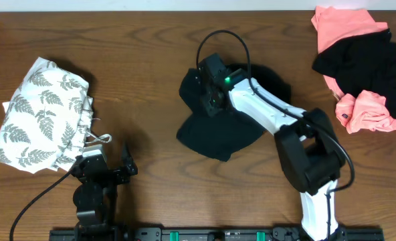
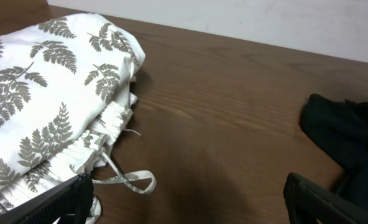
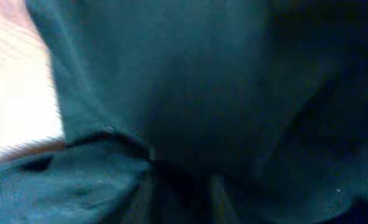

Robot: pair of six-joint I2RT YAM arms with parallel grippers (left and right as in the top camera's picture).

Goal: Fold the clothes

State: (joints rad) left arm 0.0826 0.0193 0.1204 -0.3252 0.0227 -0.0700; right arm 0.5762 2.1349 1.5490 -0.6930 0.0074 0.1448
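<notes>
A black garment [image 1: 215, 137] lies crumpled at the table's middle. My right gripper [image 1: 209, 102] is down on its far left part. In the right wrist view dark cloth [image 3: 202, 87] fills the frame and my right gripper's fingers [image 3: 178, 199] sit close together with cloth bunched between them. A folded white fern-print garment [image 1: 41, 114] lies at the left, also in the left wrist view [image 2: 35, 106]. My left gripper [image 1: 106, 163] is open and empty near the front edge, just in front of that garment's drawstring [image 2: 131, 180]; its fingers [image 2: 184, 205] frame bare wood.
A pile of pink and black clothes [image 1: 365, 60] lies at the back right corner. The black garment's edge also shows at the right of the left wrist view [image 2: 352, 143]. Bare wood table [image 1: 138, 80] lies between the fern garment and the black one.
</notes>
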